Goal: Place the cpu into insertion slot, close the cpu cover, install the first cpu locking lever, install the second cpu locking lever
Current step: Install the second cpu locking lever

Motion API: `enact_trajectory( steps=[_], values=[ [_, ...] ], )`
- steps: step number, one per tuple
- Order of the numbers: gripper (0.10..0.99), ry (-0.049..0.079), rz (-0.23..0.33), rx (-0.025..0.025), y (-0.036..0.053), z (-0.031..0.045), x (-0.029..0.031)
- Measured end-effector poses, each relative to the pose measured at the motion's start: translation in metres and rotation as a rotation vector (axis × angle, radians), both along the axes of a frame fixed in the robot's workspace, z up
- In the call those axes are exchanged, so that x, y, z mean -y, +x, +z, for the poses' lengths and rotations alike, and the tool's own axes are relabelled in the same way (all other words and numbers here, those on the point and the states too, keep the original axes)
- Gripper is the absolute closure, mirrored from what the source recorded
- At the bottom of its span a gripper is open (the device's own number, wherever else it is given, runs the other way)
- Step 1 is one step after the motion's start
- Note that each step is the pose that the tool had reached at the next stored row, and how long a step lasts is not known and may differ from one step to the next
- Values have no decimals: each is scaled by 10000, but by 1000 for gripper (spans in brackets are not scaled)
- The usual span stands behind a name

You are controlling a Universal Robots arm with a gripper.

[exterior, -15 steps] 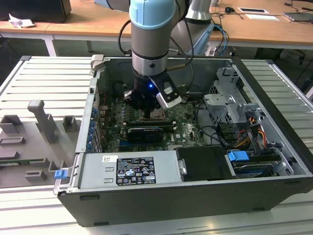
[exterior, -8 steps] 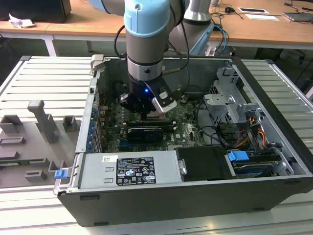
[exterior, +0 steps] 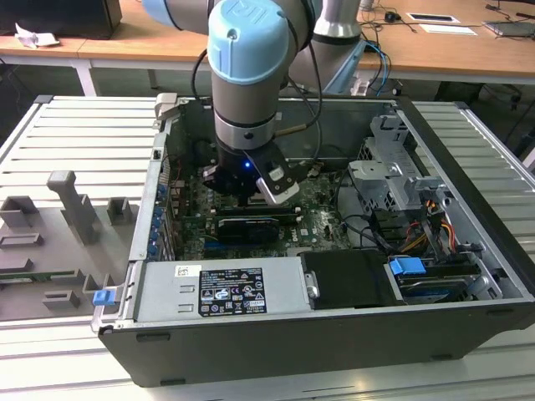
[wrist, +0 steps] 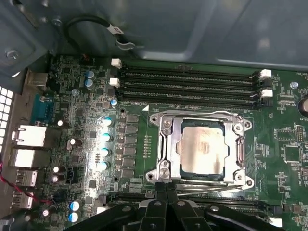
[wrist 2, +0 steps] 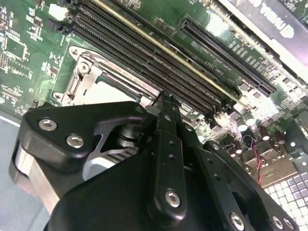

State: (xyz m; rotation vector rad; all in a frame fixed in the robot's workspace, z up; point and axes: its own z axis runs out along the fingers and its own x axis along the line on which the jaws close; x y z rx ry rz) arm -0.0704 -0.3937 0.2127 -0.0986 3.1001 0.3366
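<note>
- Deep inside an open computer case (exterior: 334,334), the robot arm (exterior: 247,50) reaches down, and its pincer (exterior: 248,182) hangs low over the green circuit board (wrist: 72,96).
- Both wrist views show the pincer (wrist: 166,186) with its two black fingers pressed together, no gap showing at the tips. Whether anything thin is caught between them cannot be told.
- Just ahead of the fingertips sits the square socket (wrist: 202,173), with its nearest edge right at the tips.
- The chip (wrist: 201,150), pale and silvery, lies flat in the socket, ahead of the pincer and to its right.
- The cover (wrist: 168,144), a silvery metal frame, lies down around the chip, whose face shows through the frame's square window.
- One thin metal rod (wrist: 207,181) runs along the socket edge closest to the pincer, just beside the fingertips. A second rod (wrist: 197,112) runs along the edge farthest from it.
- Beyond the socket from the pincer lie the long black memory slots (wrist: 187,82), side by side.
- In the second wrist view, the fingertip (wrist 2: 166,98) stands at the socket's corner, close beside the other bank of slots, on the opposite side of the socket.
- In the exterior view, a long black card (exterior: 251,227) lies on the board near the pincer, on the side closer to the camera.
</note>
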Motion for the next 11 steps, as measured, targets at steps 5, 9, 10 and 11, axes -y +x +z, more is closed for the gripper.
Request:
enact_trajectory(
  steps=[5,9,10,11],
  values=[
    [984,187,1,25,-46,-26,38],
    [984,448,2,35,-58,-89,60],
    [984,538,2,36,-61,-101,74],
    [984,625,0,37,-65,-115,83]
  ],
)
